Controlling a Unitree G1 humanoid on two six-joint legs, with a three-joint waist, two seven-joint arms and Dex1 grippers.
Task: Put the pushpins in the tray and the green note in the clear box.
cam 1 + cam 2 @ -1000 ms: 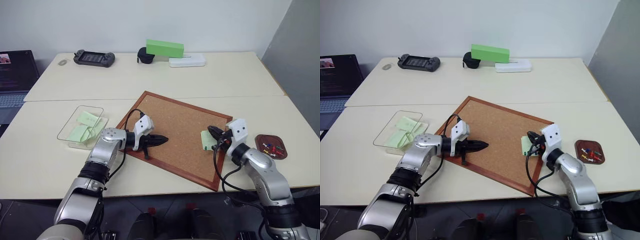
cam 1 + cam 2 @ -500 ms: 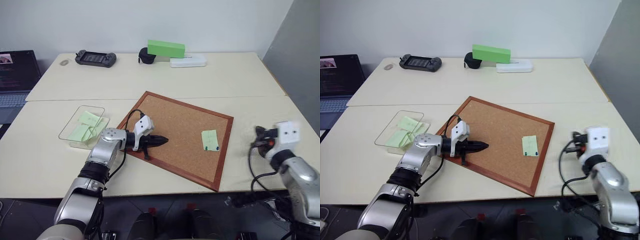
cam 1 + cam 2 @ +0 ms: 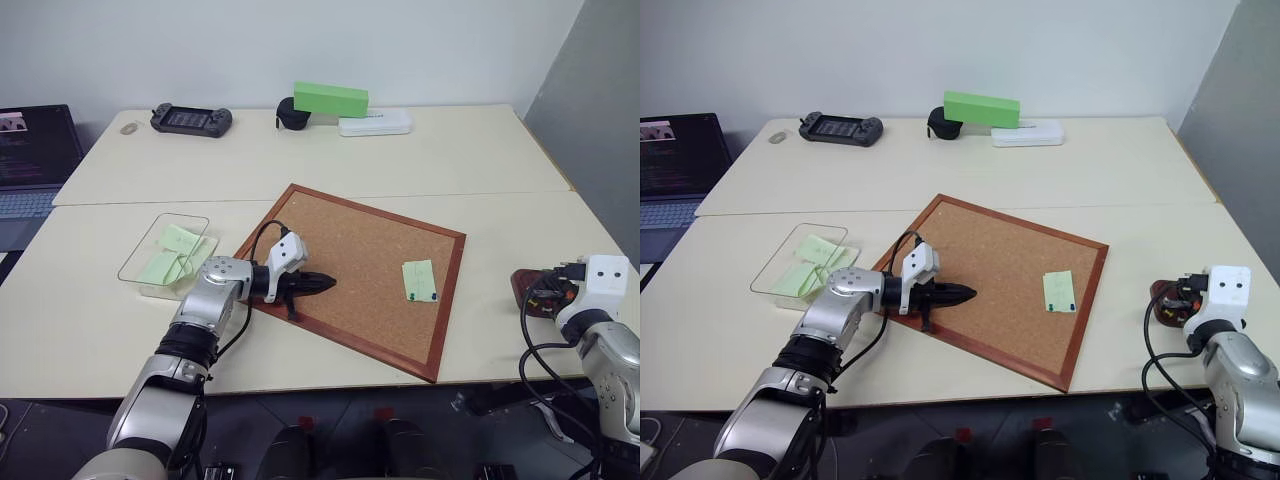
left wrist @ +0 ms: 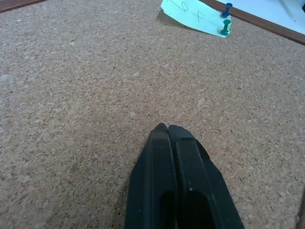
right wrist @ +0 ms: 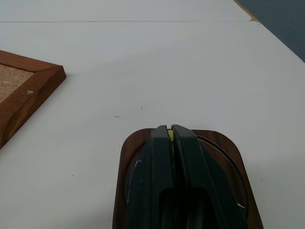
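Your right hand (image 5: 167,136) hung over the tray (image 5: 127,157), its two black fingers pressed together with a sliver of yellow caught between the tips; it was pinching a yellow pushpin (image 5: 170,135). The tray, a small reddish-brown dish with rounded corners, sat on the worktop (image 3: 400,160) near its right edge, apart from the right-hand frame of the corkboard (image 3: 350,240). What else lay in the tray could not be told, because the hand covered it.

Your left hand (image 4: 165,129) lay low over the left part of the corkboard, fingers pressed together and holding nothing, the tips pointing across the cork toward the green note (image 3: 420,280). From the left wrist camera you could not tell whether the tips touched the cork.

The green note lay flat on the corkboard near its right-hand frame. A blue pushpin (image 4: 227,8) and a green pushpin (image 4: 224,29) stood in one end of it, and a handwritten mark showed on its face.

The clear box (image 3: 135,265) stood on the worktop just beside the left corner of the corkboard, toward the worktop's left edge. Pale-green paper slips (image 3: 175,240) lay inside it.

Along the far edge of the worktop you had a black handheld game console (image 3: 190,117), a bright green block (image 3: 330,98) resting on a black object (image 3: 288,112), and a white flat case (image 3: 375,122). An open laptop (image 3: 35,150) stood at the far left.
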